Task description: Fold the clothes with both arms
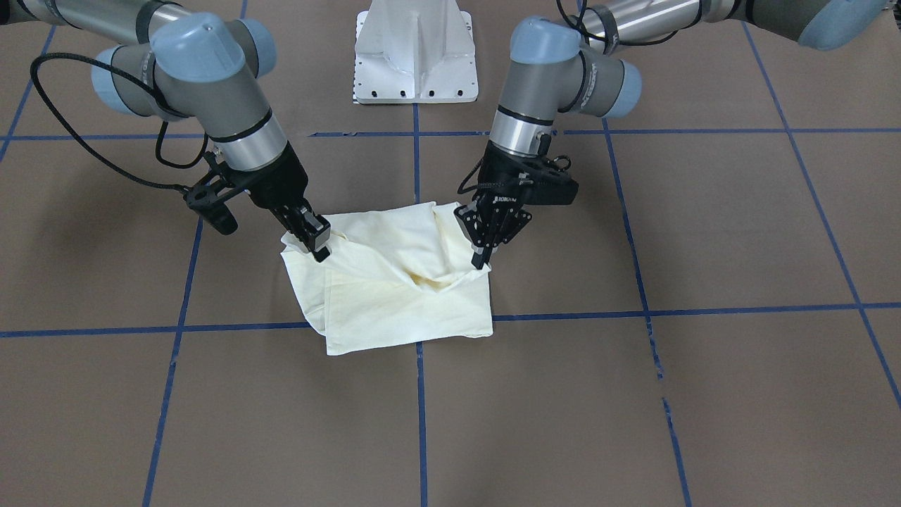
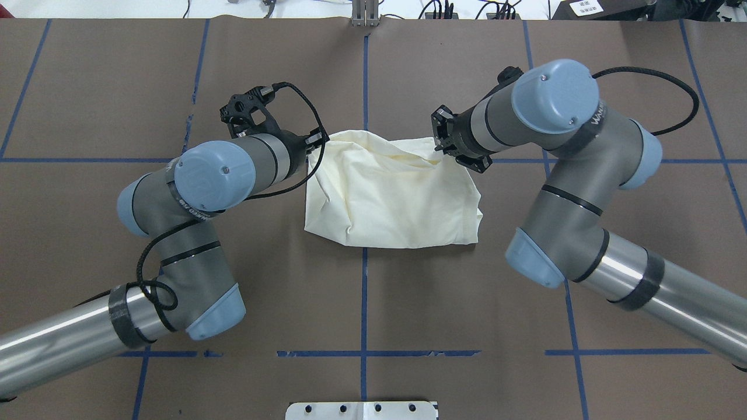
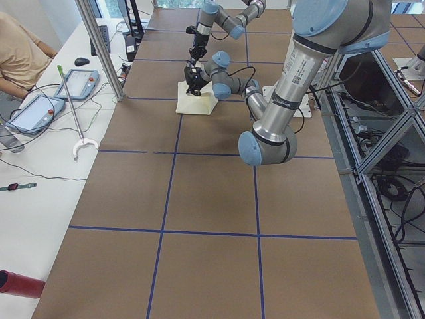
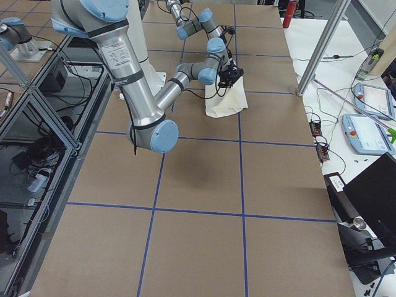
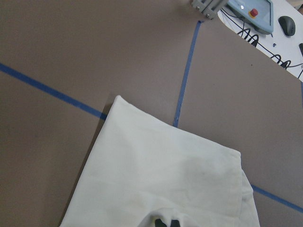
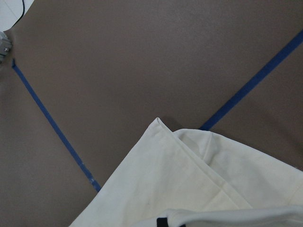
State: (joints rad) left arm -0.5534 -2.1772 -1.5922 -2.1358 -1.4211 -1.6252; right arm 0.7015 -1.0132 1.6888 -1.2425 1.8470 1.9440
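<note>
The clothes are one cream shirt point(image 1: 401, 303) point(image 2: 397, 204), folded into a rough square at the table's middle with its plain side up. My left gripper point(image 1: 481, 262) point(image 2: 315, 142) is shut on one lifted corner of the top layer. My right gripper point(image 1: 320, 250) point(image 2: 439, 149) is shut on the opposite lifted corner. Between them the raised layer sags in a crease. In both wrist views the shirt point(image 5: 156, 175) point(image 6: 165, 189) spreads out below the fingers, whose tips are mostly hidden by cloth. Both arms lean in over the shirt from either side.
The white pedestal base point(image 1: 415, 56) point(image 2: 362, 410) stands on the robot's side of the shirt. Blue tape lines point(image 1: 419, 408) grid the brown table. In the exterior left view a person point(image 3: 20, 53) sits at a side desk with tablets point(image 3: 83, 83), behind a metal post point(image 3: 99, 46).
</note>
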